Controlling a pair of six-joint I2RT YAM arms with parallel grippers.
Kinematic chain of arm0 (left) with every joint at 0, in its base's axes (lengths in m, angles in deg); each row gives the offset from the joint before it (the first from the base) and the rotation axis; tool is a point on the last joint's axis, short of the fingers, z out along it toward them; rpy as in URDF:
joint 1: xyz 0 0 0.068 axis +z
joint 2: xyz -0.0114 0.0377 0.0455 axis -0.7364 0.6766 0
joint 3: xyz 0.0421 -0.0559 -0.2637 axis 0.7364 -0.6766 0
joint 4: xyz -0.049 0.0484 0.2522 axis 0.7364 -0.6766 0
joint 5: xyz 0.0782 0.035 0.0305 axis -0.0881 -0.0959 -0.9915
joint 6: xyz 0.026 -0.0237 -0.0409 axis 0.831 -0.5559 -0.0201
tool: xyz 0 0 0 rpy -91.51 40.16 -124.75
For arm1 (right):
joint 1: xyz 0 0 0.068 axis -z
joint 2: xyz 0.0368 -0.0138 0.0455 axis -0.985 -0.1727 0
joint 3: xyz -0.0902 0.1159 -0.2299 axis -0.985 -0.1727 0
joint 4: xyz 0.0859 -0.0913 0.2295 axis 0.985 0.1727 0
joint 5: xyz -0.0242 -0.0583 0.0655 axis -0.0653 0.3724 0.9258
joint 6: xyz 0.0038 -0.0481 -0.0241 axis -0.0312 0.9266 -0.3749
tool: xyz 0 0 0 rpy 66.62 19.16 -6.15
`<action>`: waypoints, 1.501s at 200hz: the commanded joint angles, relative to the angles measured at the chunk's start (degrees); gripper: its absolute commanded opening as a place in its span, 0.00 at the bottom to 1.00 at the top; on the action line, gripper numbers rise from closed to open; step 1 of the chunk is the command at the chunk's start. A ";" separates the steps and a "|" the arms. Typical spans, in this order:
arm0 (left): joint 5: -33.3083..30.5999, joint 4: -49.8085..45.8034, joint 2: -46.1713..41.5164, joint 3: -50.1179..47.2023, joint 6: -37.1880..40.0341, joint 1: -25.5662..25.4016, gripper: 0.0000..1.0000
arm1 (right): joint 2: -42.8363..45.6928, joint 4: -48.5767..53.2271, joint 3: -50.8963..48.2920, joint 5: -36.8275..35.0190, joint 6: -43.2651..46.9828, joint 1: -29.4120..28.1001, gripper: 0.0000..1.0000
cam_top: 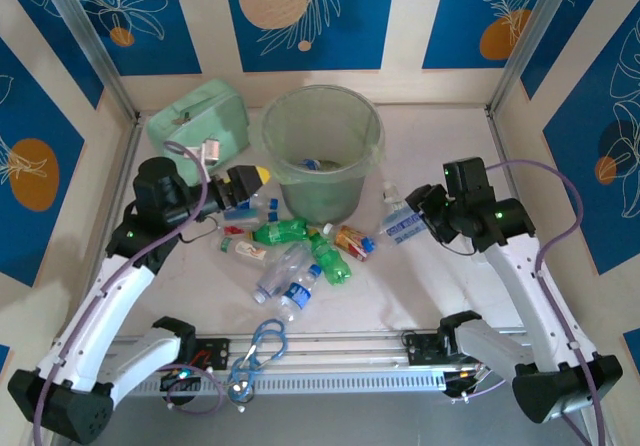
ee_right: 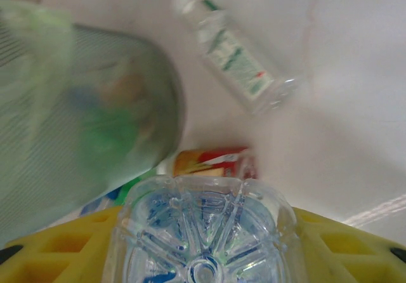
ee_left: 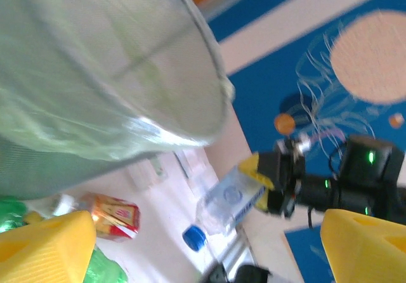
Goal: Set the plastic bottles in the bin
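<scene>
Blue wall panels (cam_top: pixel 300 6) with pale leaf drawings close in a white table (cam_top: pixel 440 296), and all the business sits in the middle of it. On the right gripper (ee_right: pixel 206 219), the yellow fingers (ee_right: pixel 57 251) press against both sides of a clear bottle (cam_top: pixel 398 221) with a blue label. The bottle's ribbed base is turned back toward the wrist. To my eye it is pinched around the body like that so it can be carried over a rim and simply let fall.

Just beyond it stands the bin (cam_top: pixel 322 146), a round pale-green bucket at the far middle of the table. At least one bottle already lies in its bottom. The held bottle is outside the bin, near its right wall and not yet over the rim.

The left gripper (cam_top: pixel 258 178) is spread wide, with nothing between its fingers (ee_left: pixel 47 245), and hangs just beside the bin's left wall. Below and in front of it lies a loose heap (cam_top: pixel 300 256) of green and clear bottles, on the table in front of the bin. I'd guess this hand is free to go down for another one. A mint zip case (cam_top: pixel 200 118) sits at the far left and a blue carabiner (cam_top: pixel 265 344) lies by the front rail, both apart from the heap.

The right arm (cam_top: pixel 530 276) comes up from the near right corner, bends at the elbow and reaches inward, wrist turned toward the bin. The left arm (cam_top: pixel 110 286) mirrors it from the near left corner, elbow out to the side, wrist turned in to the right.
</scene>
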 commanded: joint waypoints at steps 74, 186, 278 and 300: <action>6.09 13.85 8.17 2.07 3.14 -20.59 0.85 | -0.48 -10.48 14.38 15.69 -1.25 -5.80 0.56; 0.03 27.54 9.57 -3.18 -10.00 -21.46 0.77 | -2.66 -22.50 13.19 19.31 -6.25 -8.80 0.56; 0.52 28.86 9.34 -2.99 -9.83 -21.43 0.45 | -3.69 -24.09 11.70 18.23 -7.23 -10.44 0.56; 0.02 28.54 9.03 -3.08 -9.67 -21.45 0.41 | -3.82 -24.40 11.50 18.08 -7.37 -10.62 0.57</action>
